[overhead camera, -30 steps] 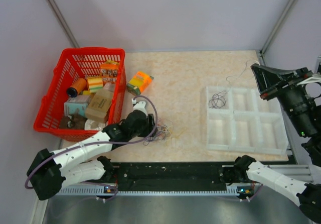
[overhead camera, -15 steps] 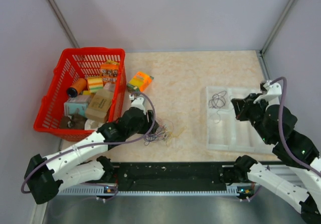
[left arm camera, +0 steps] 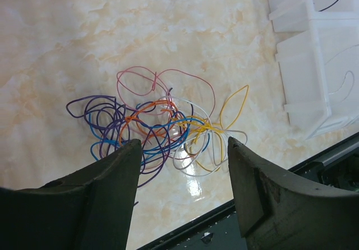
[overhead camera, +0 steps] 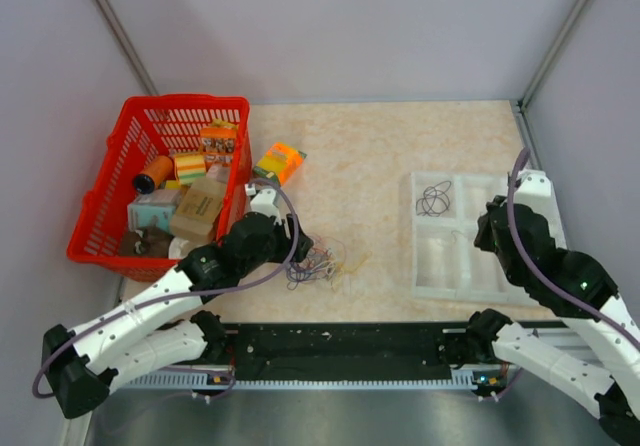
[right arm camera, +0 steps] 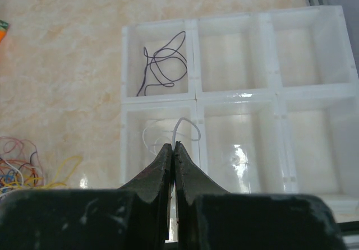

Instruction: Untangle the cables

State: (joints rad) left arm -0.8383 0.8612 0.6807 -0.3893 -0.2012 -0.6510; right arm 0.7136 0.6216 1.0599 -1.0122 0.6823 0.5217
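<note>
A tangle of thin cables [left arm camera: 162, 132] in purple, blue, orange, pink, yellow and white lies on the marble table, also in the top view [overhead camera: 318, 264]. My left gripper [left arm camera: 182, 149] is open well above its far-left side, empty. My right gripper [right arm camera: 174, 147] is shut on a white cable [right arm camera: 188, 128] that loops over the near-left cell of the white divided tray [right arm camera: 196, 96]. A black cable [right arm camera: 162, 62] lies coiled in the far-left cell, also in the top view [overhead camera: 433, 201].
A red basket [overhead camera: 100, 206] of boxes and spools stands at the left. An orange and green box [overhead camera: 279, 164] lies beside it. The black rail [overhead camera: 340, 341] runs along the table's near edge.
My right arm has swung down from the far right and over the tray, bringing the white cable to the near-left cell. My left gripper has shifted slightly by the tangle.
</note>
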